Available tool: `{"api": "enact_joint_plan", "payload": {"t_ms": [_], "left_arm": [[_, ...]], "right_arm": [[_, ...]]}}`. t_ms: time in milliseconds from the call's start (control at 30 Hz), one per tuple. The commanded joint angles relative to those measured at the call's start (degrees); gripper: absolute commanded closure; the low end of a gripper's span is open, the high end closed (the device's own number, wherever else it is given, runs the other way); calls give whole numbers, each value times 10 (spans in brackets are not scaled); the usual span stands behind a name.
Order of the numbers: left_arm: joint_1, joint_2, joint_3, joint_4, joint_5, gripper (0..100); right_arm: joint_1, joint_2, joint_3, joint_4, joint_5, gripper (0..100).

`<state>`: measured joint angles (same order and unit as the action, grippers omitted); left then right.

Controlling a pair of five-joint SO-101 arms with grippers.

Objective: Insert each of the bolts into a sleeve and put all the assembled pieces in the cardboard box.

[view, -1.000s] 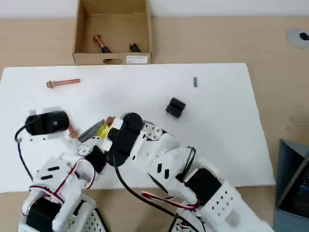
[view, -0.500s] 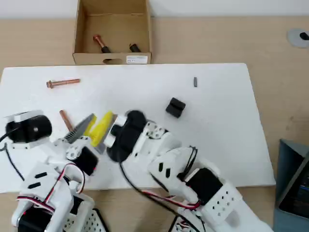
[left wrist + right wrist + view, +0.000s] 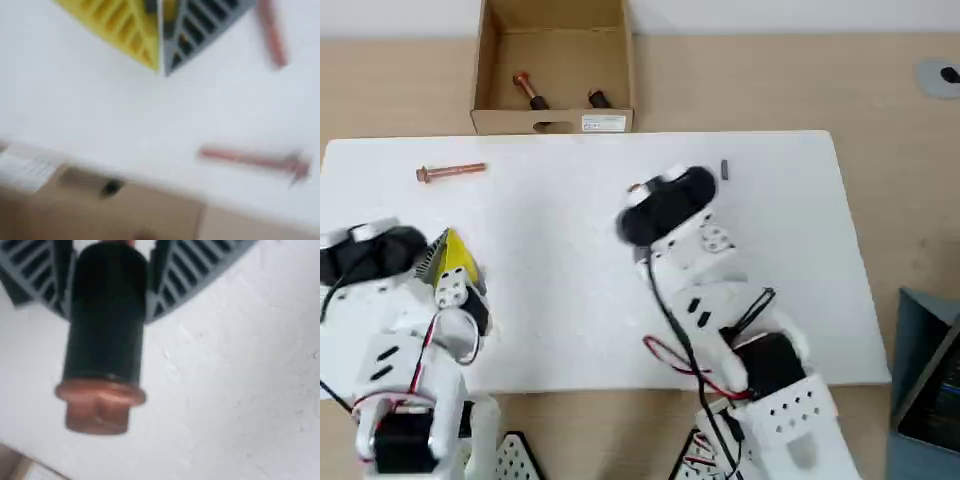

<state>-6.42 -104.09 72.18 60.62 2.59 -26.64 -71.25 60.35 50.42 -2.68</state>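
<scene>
Two done pieces are in the cardboard box, which sits left of centre on the tabletop, just past the far edge of the white mat.

Going L to R: the left claw is over the mat's left part, about midway between the front and far edges, pinched closed w/ nothing in it. One loose bolt lies close by its tips. Another bolt is near the mat's far-left corner, long axis roughly along the far edge, head toward the left edge. Left arm is way nearer both.

Mid-mat, closer to the far edge, the right claw is clamped on a black sleeve w/ a copper bolt head poking out the end, so that one looks assembled imo. Its long axis runs out past the fingertips.

Key bit: the box lies far-left of the right claw, so the drop prob needs a diagonal reach over the mat's far edge.
</scene>
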Motion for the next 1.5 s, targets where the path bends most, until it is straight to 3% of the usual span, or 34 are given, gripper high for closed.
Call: {"api": "enact_joint_plan", "payload": {"t_ms": [0,167,433,733,1267,1467], "left_arm": [[-19,-3,54,-1,-22,998],[-19,-3,113,2,-34,998],[-19,-3,174,3,-34,998],[-19,-3,220,-1,-34,998],[-18,-3,220,-1,-34,998],[-18,-3,220,-1,-34,998]], "right_arm": [[18,6,-91,64,-42,989],[21,100,-212,121,-49,989],[21,335,-434,126,-44,989],[21,641,-693,122,23,989],[19,1268,-1395,121,190,989],[18,1433,-1564,118,241,987]]}}
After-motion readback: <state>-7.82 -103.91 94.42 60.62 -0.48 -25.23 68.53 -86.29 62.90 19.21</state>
